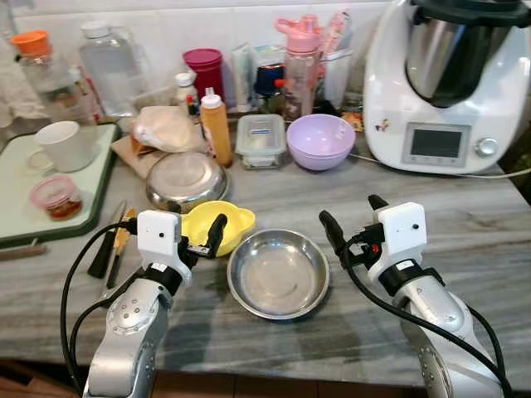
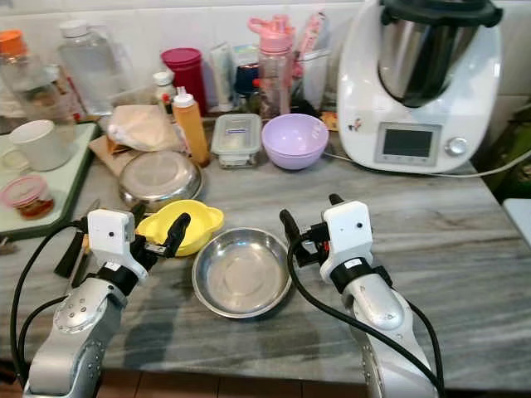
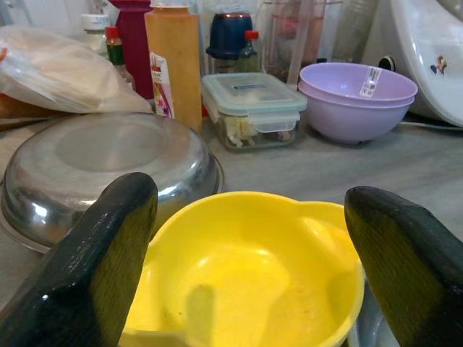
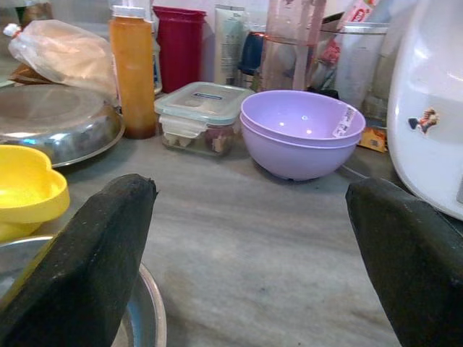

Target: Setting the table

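From my head, I see a grey stone bench (image 1: 465, 240). A steel bowl (image 1: 278, 274) sits in the middle, right in front of me. A yellow bowl (image 1: 224, 222) sits at its ten o'clock, just touching or almost touching its rim. My left pincer (image 1: 202, 242) hovers low by the yellow bowl's near edge, wide open and holding nothing. My right pincer (image 1: 353, 222) hovers at the steel bowl's three o'clock, wide open and empty too. Behind, at twelve o'clock, are purple bowls (image 1: 320, 141), and at the back right is a big white cooking machine (image 1: 448, 83).

From my left wrist, the yellow bowl (image 3: 253, 275) sits right between my two black fingers (image 3: 87, 267). It looks like light, stiff plastic. I think it is smooth and may slip, so I would pinch its rim. An upside-down steel dish (image 3: 108, 173) is behind it.

From my right wrist, the purple bowls (image 4: 300, 134) have a white sticker, but the words are too small to read. An orange bottle (image 4: 134, 72) has no words I can read either.
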Robot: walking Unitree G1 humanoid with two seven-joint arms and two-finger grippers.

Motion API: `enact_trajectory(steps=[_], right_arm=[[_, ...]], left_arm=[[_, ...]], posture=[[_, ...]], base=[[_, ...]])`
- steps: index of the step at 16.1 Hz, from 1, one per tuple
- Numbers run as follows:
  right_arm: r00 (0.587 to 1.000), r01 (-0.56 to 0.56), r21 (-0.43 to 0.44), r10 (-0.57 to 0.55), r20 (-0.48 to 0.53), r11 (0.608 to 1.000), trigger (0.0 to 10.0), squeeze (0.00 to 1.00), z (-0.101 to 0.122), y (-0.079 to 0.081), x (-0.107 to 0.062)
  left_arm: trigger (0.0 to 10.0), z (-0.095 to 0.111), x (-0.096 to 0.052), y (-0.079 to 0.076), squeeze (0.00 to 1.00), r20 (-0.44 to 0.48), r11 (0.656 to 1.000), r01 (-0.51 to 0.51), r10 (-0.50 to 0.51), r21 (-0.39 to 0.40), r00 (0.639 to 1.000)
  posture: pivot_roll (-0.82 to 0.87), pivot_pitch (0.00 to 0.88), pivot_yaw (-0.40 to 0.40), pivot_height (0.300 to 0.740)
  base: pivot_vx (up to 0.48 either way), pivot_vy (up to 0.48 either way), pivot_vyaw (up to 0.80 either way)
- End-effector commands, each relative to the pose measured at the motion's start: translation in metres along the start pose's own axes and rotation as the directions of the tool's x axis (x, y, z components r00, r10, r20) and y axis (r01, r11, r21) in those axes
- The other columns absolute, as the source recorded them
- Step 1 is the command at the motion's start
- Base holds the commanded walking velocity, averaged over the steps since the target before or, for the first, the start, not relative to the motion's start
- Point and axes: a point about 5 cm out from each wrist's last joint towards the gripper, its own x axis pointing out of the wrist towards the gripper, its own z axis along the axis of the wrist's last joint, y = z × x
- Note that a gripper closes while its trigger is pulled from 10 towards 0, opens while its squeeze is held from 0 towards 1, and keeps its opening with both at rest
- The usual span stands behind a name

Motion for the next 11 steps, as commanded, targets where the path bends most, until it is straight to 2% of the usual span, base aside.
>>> enact_trajectory(steps=[1, 9, 11], right_arm=[[0.999, 0.009, -0.009, -0.008, 0.037, 1.0, 10.0, 0.0, 0.0064, 0.0014, -0.0006], [0.996, 0.039, -0.013, -0.037, 0.076, 0.999, 10.0, 0.0, 0.0128, -0.0018, 0.0038], [0.997, 0.039, -0.007, -0.039, 0.073, 0.999, 10.0, 0.0, 0.0118, -0.0015, 0.0041]], left_arm=[[10.0, -0.0032, -0.0009, 0.006, 0.0, -0.016, 0.999, -0.043, 0.044, 0.024, 0.999], [10.0, -0.007, -0.0005, 0.0104, 0.0, -0.034, 0.995, -0.08, 0.082, 0.052, 0.996], [10.0, -0.007, 0.0003, 0.0116, 0.0, -0.033, 0.995, -0.083, 0.085, 0.058, 0.996]], posture=[[-0.08, 0.0, 0.05, 0.74], [-0.07, 0.0, 0.052, 0.74], [-0.07, 0.0, 0.053, 0.74]], base=[[0.0, 0.0, 0.0], [0.0, 0.0, 0.0], [-0.255, 0.0, 0.0]])
